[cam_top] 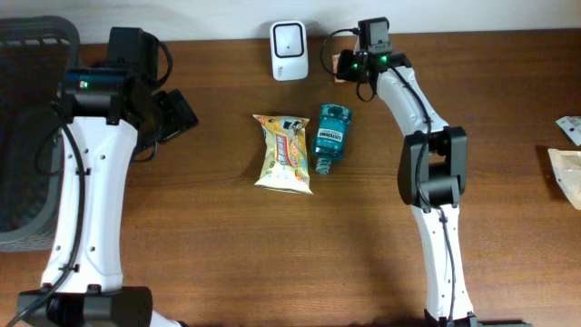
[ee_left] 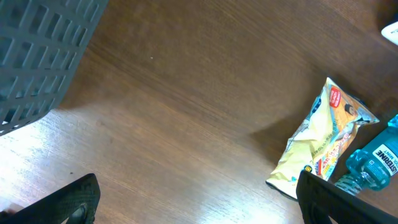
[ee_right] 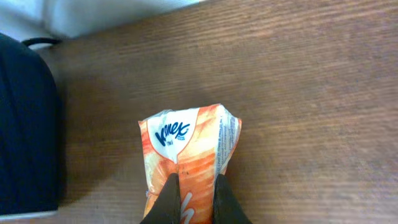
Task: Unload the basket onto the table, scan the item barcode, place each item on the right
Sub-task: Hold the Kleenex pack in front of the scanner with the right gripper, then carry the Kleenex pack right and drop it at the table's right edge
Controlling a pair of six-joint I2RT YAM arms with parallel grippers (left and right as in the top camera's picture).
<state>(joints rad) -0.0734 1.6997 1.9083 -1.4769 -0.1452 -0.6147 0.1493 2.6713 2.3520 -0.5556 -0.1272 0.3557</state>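
— Where's the tissue pack (ee_right: pixel 186 140)?
— In my right gripper (ee_right: pixel 194 185). Its fingers are clenched on one end of it, at the far side of the table (cam_top: pixel 227 236), just right of the scanner (cam_top: pixel 289 38). I can't tell if it's lifted.
— And the left?
— My left gripper (cam_top: pixel 177 113) hangs released, jaws wide, beside the basket (cam_top: pixel 27 136). The chips bag (cam_top: pixel 283 153) and mouthwash bottle (cam_top: pixel 330 136) lie side by side mid-table.

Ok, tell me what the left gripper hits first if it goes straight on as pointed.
Likely bare table, between the grey basket and the snack bag; neither sits in its line, though depth is unclear.
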